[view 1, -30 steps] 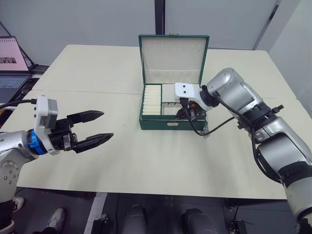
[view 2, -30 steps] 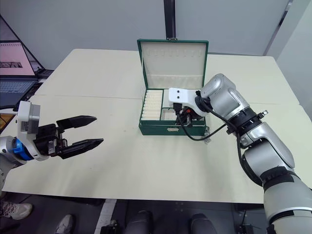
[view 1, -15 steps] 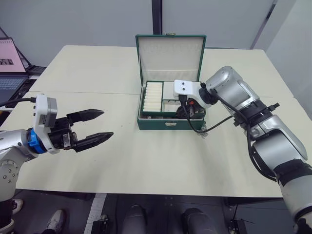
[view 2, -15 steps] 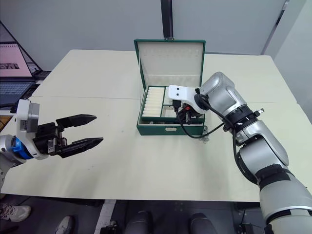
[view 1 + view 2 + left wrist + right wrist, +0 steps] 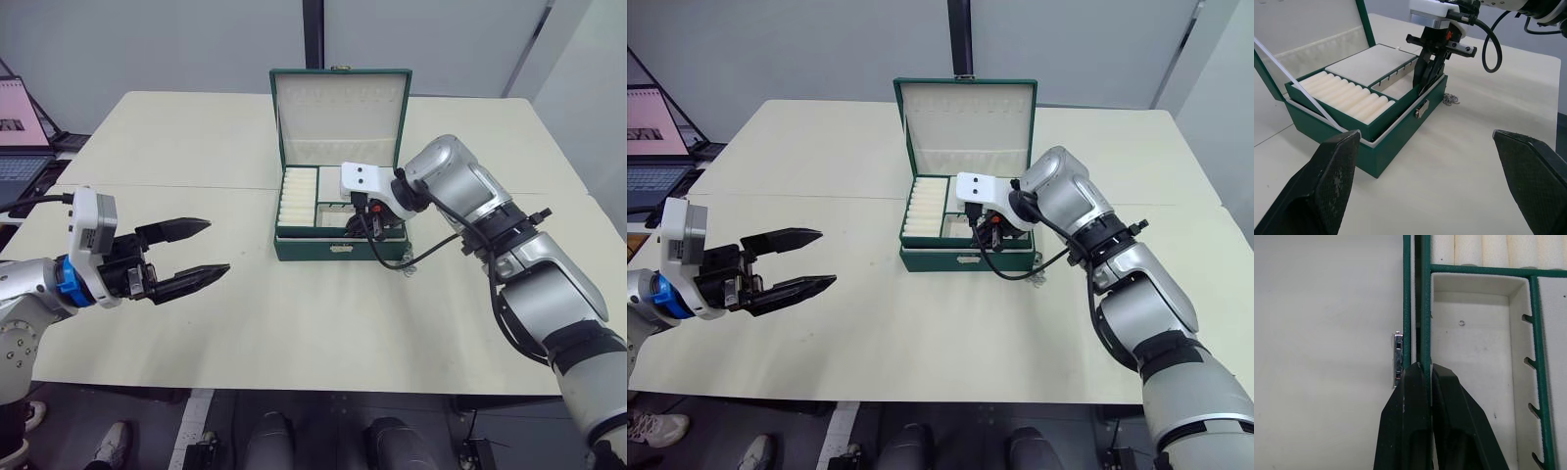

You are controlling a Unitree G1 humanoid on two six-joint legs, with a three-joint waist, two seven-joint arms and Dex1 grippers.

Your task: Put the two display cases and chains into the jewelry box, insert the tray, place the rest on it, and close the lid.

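The dark green jewelry box [image 5: 338,251] stands in the middle of the table, its lid [image 5: 338,108] upright at the back. The tray [image 5: 1393,112] sits in the top of the box, ring rolls on its left side. My right gripper [image 5: 367,223] reaches down at the box's front right and is shut on the tray's green front rim [image 5: 1423,323]. A small silver chain [image 5: 411,266] lies on the table by the box's front right corner. My left gripper [image 5: 217,247] hovers open and holding nothing, well left of the box. The display cases are out of view.
A tiny metal ring [image 5: 1461,323] lies in the tray's cream compartment. A laptop [image 5: 15,127] stands off the table's far left. The table's front edge [image 5: 294,384] runs close below both arms.
My right gripper has shifted slightly left, and the tray with it. The camera has also moved a little. The left arm holds its place.
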